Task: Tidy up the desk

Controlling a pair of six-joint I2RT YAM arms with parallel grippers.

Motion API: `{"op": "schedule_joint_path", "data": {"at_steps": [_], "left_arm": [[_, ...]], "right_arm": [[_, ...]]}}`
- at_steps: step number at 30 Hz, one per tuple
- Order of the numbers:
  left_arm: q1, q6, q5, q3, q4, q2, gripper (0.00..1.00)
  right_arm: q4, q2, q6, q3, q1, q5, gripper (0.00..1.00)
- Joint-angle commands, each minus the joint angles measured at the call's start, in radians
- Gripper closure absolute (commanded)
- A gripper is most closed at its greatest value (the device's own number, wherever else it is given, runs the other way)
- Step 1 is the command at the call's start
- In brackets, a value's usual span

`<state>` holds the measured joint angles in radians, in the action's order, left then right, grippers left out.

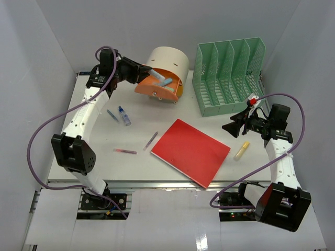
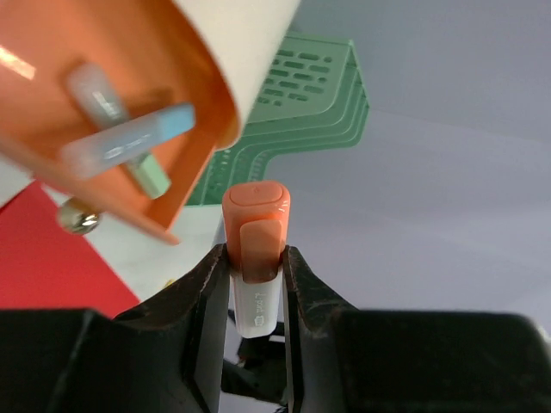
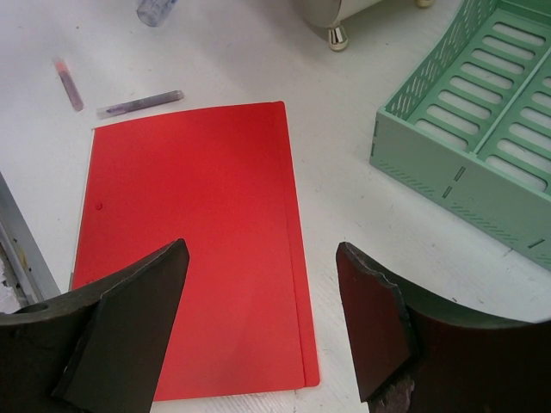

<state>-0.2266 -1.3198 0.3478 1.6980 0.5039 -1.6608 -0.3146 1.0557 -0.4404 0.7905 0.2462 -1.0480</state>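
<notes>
Left pincer [image 2: 256, 254] clamped tight on an orange-capped marker [image 2: 256, 206], cap near the rim of the tilted pen cup [image 2: 207, 77], a blue marker [image 2: 129, 142] showing inside its orange mouth. Right pincer [image 3: 263, 258] spread wide, holding nothing, hanging above the red folder [image 3: 189, 241]. Folder lies flat on the white table [image 1: 131, 167], which stretches under both arms, green file rack [image 1: 227, 76] standing at its far right

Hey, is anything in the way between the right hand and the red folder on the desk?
Nothing visible. The open right hand faces the folder, and in its wrist view only bare red cover lies ahead of it. The pens lie past the folder's far edge and the rack stands off to the side, both on the desk.
</notes>
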Motion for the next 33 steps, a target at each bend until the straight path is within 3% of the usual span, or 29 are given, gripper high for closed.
{"op": "schedule_joint_path", "data": {"at_steps": [1, 8, 17, 20, 23, 29, 33], "left_arm": [[-0.018, -0.136, -0.094, 0.137, -0.004, -0.108, 1.00], [-0.040, -0.158, -0.125, 0.150, -0.002, -0.177, 0.97], [-0.042, -0.110, -0.097, 0.182, -0.004, -0.198, 0.43], [-0.043, -0.081, -0.100, 0.196, -0.003, -0.193, 0.31], [-0.043, -0.054, -0.108, 0.198, -0.008, -0.180, 0.25], [-0.031, 0.039, -0.076, 0.220, -0.041, -0.159, 0.23], [-0.009, 0.389, -0.049, 0.211, -0.097, -0.071, 0.20]], "right_arm": [[0.034, -0.013, 0.006, -0.011, -0.001, -0.004, 0.24], [0.034, -0.013, -0.001, -0.011, -0.001, -0.008, 0.24], [0.029, -0.008, -0.006, -0.011, -0.001, -0.012, 0.24], [0.020, -0.006, -0.014, -0.010, -0.001, -0.009, 0.23], [0.006, -0.002, -0.029, -0.009, 0.000, -0.003, 0.23], [-0.055, 0.000, -0.077, 0.013, 0.001, 0.060, 0.23], [-0.158, 0.025, -0.084, 0.084, -0.001, 0.293, 0.21]]}}
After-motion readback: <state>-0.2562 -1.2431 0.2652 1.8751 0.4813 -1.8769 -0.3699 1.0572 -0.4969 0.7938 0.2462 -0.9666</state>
